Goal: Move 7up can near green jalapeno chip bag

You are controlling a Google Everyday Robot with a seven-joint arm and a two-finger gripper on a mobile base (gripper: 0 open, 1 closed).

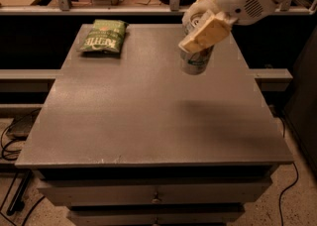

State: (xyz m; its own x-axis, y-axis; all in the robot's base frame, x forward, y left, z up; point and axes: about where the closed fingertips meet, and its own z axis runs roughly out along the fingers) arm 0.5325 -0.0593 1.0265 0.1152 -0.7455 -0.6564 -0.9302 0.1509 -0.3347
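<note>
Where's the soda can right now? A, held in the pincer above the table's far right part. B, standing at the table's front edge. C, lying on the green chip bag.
A: the pincer grips the can above the far right of the table, apart from the chip bag.

gripper [200,39] w/ 7up can [195,62] in grip, over table [148,126] rear-rt | chip bag [103,36] on table rear-left
</note>
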